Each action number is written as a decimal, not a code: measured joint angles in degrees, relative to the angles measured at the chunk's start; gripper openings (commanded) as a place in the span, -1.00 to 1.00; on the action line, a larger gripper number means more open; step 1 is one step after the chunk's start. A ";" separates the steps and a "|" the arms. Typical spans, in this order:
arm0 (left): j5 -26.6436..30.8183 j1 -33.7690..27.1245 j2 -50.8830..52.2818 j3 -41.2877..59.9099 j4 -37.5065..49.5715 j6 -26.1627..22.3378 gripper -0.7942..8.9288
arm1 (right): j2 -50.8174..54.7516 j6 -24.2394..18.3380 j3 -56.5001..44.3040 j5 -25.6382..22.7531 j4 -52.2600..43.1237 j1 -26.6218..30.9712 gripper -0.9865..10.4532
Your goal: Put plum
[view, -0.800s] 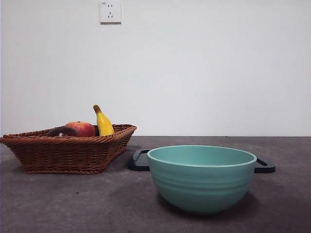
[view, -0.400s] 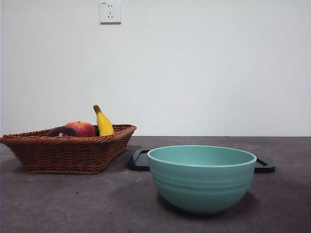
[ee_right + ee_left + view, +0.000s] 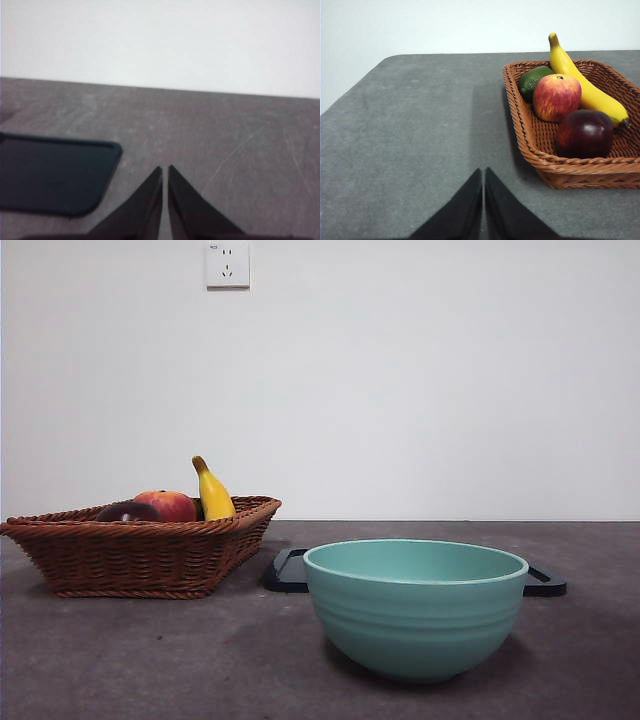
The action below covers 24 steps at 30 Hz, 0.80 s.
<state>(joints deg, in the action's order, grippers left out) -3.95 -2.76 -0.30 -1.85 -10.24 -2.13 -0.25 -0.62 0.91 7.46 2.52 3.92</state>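
Observation:
The dark maroon plum [image 3: 584, 133] lies in the brown wicker basket [image 3: 547, 162], next to a red-orange fruit [image 3: 556, 97]. From the front only the plum's top [image 3: 127, 511] shows above the basket rim [image 3: 130, 528]. My left gripper [image 3: 483, 172] is shut with nothing in it, hovering over the bare table beside the basket and apart from it. Far from the basket, my right gripper [image 3: 165, 170] is also shut on nothing, over the table near a dark tray [image 3: 50, 175]. Neither arm appears in the front view.
A yellow banana [image 3: 585, 85] and a green fruit [image 3: 532, 80] share the basket. A teal bowl [image 3: 415, 605] stands front and centre, with the dark tray [image 3: 290, 570] behind it. Grey table edge [image 3: 355, 95] lies beyond the left gripper.

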 measured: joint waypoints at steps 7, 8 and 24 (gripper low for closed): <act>0.00 0.00 0.00 0.00 0.00 0.02 -0.82 | -0.04 0.00 0.02 -0.09 6.82 0.00 -0.80; 0.00 0.00 0.00 0.00 0.00 0.02 -0.82 | -0.04 0.00 0.02 -0.02 6.84 0.00 -0.80; 0.00 0.00 0.00 0.00 0.00 0.09 -0.82 | -0.04 0.02 0.02 -0.02 6.69 0.00 -0.80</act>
<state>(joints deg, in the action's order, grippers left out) -3.95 -2.76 -0.30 -1.85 -10.24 -2.04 -0.30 -0.60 0.93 7.44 9.21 3.92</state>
